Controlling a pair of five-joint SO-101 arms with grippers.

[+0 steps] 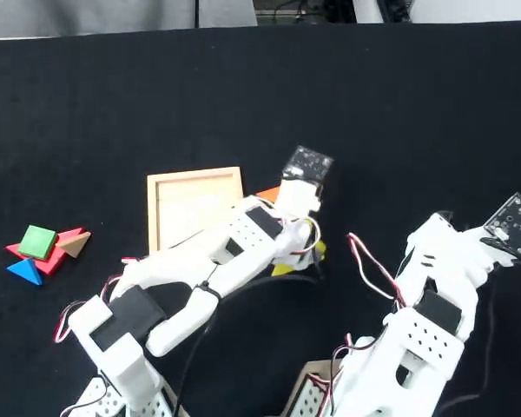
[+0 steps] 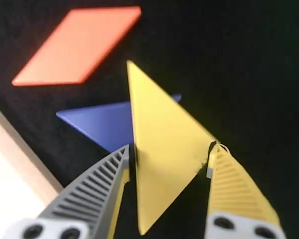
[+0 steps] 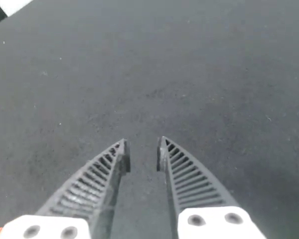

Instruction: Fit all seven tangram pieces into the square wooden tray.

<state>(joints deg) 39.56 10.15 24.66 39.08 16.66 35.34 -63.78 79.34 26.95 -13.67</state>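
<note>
1. At the far left of the high view, a little pile of pieces [image 1: 59, 247] sits on the black desk [image 1: 373, 104]. A green square [image 1: 38, 241] is on top. There is lots of open desk around it.
2. The square wooden tray [image 1: 195, 175] lies near the middle. The part that shows looks bare. The left arm stretches over its lower right corner.
3. The left end effector [image 2: 169, 149] is squeezed onto the yellow triangle [image 2: 159, 164], pinching its thin edges. The triangle is just right of the tray.
4. That hold looks risky. The piece could twist or slip out. If it goes in tilted, a corner could catch on the tray's raised rim.
5. An orange parallelogram [image 2: 77, 45] and a blue triangle [image 2: 102, 124] lie close by. A low swing could knock them away.
6. At the right, the right end effector [image 3: 143, 157] is open a little and holds nothing. It hangs over bare desk with plenty of room.
</note>
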